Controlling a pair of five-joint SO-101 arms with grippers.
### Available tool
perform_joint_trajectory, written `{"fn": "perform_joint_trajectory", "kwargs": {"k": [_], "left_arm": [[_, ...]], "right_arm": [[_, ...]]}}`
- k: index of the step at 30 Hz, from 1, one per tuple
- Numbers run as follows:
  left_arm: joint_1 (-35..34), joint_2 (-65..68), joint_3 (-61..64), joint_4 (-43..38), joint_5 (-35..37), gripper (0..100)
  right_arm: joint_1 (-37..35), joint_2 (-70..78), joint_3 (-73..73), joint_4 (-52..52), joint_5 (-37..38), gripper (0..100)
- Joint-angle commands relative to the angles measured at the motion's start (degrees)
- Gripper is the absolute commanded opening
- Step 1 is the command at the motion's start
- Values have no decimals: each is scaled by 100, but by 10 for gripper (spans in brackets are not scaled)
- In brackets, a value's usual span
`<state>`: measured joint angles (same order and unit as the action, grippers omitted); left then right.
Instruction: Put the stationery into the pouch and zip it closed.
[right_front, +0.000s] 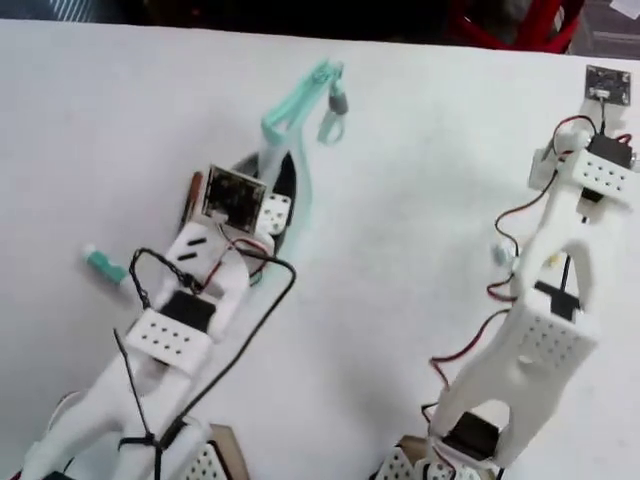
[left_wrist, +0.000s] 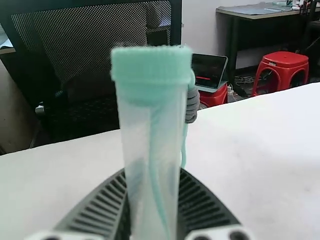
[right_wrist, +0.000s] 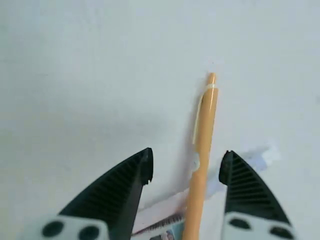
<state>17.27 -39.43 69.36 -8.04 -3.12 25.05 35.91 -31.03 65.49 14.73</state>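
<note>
The pouch (right_front: 292, 125) is clear plastic with a mint-green zip edge and lies near the table's middle back. Its grey zip pull (right_front: 337, 101) is at the far end. My left gripper (right_front: 268, 190) is shut on the pouch's near end. In the left wrist view the pouch (left_wrist: 150, 130) stands between the jaws, with the grey pull (left_wrist: 192, 105) behind it. My right gripper (right_wrist: 186, 157) is open and hovers over an orange pen (right_wrist: 202, 145) on the table. The pen lies between its fingers, closer to one of them. A pale bluish item (right_wrist: 250, 160) lies under the pen.
A small mint-green item (right_front: 105, 265) lies on the table at the left. A brown pen (right_front: 193, 195) lies beside the left arm's wrist. The right arm (right_front: 545, 320) stretches along the right side. Red stools and a chair stand beyond the far edge.
</note>
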Motion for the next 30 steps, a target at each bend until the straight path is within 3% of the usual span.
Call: {"fn": "perform_joint_trajectory", "kwargs": {"k": [1,5,12,18,22,30], "left_arm": [[66,-268,404,9,53,28],[189,-892,862,123,53,56],[418,-2097,1002,1618,53,127],[382,-2440,1046,1890,53,128],[382,-2466,1143,1890,53,128],[409,-2484,1125,2277,53,143]], "right_arm": [[101,620,-1064,31,132,212],[207,1385,-1679,31,132,212],[259,2220,-2611,418,132,204],[251,2651,-3288,514,141,19],[295,2677,-3508,611,105,22],[110,2035,-5187,2563,97,18]]}}
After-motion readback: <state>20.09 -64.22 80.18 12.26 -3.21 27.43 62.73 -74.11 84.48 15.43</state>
